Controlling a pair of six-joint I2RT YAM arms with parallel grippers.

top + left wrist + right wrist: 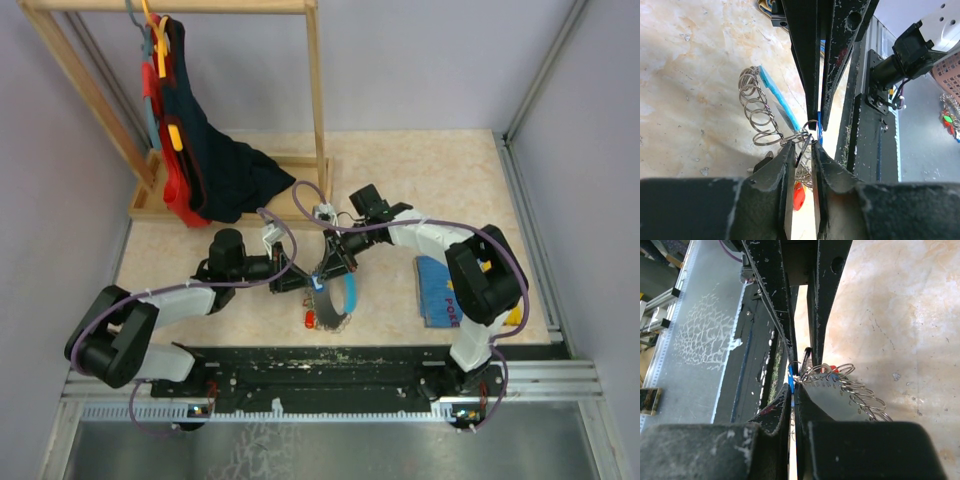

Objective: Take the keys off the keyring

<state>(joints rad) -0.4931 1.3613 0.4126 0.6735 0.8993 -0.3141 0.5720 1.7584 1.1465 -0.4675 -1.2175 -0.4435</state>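
The keyring (338,318) lies mid-table as a bunch of silvery rings (757,107) with a light-blue strap (350,293). A red key (309,320) rests on the table under the bunch. My right gripper (326,272) is shut on a blue key (790,377) at the top ring, and in the left wrist view its fingers (807,65) come down from above. My left gripper (803,145) faces it with jaws slightly apart. A thin dark ring (805,142) crosses the gap at their tips. The rings (860,390) hang beside the right fingers.
A folded blue printed cloth (437,292) lies to the right under the right arm. A wooden rack (316,100) hung with dark and red clothes (205,170) stands at the back left. The black base rail (330,362) runs along the near edge.
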